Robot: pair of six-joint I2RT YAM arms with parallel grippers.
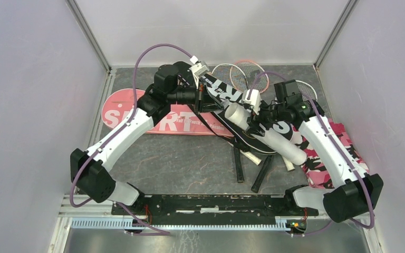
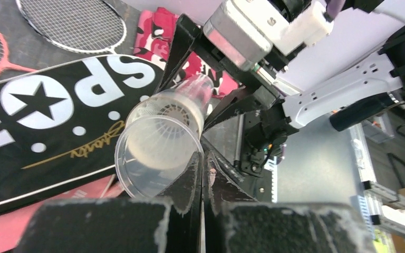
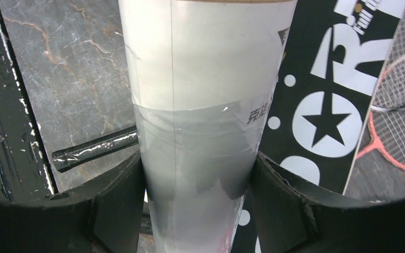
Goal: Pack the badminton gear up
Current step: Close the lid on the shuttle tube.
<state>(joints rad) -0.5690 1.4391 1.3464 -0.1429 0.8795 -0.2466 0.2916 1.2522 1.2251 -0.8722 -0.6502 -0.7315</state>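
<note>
Right gripper (image 3: 196, 195): standing wide, clamping the white tube (image 1: 274, 139) round its middle, one finger pressing on each side of the wall.
Left gripper (image 2: 201, 184): sitting fully closed, pads meeting, pinching the rim of a clear plastic cup-shaped piece; tips just in front of the tube's open mouth.
Tube position: crossing over the black cover (image 1: 225, 94), right of centre on the table (image 1: 190, 158); open end reaching toward the middle, other end lying near the pink camouflage cloth (image 1: 329, 153).
Long axis: slanting from far-left to near-right in the top view, aiming the open mouth straight at the left gripper.
Contents: housing a shuttlecock (image 2: 164, 113) just inside the mouth, feathers showing through the clear wall.
Nearer arm: left one holding the clear piece at the mouth, touching or almost touching the rim, not clearly either; right one occupying the mid-length, well back from the opening.
Coming move, judged: probably fitting the clear piece to the mouth, or pulling it away; either way needing the piece lined up with the axis and not catching the rim.
Risk, judged: nudging the rim sideways and twisting the tube in the right grip.
Remaining gear: rackets (image 1: 242, 74) lying at the back, pink cover (image 1: 132, 115) lying flat on the left, both waiting unpacked.
</note>
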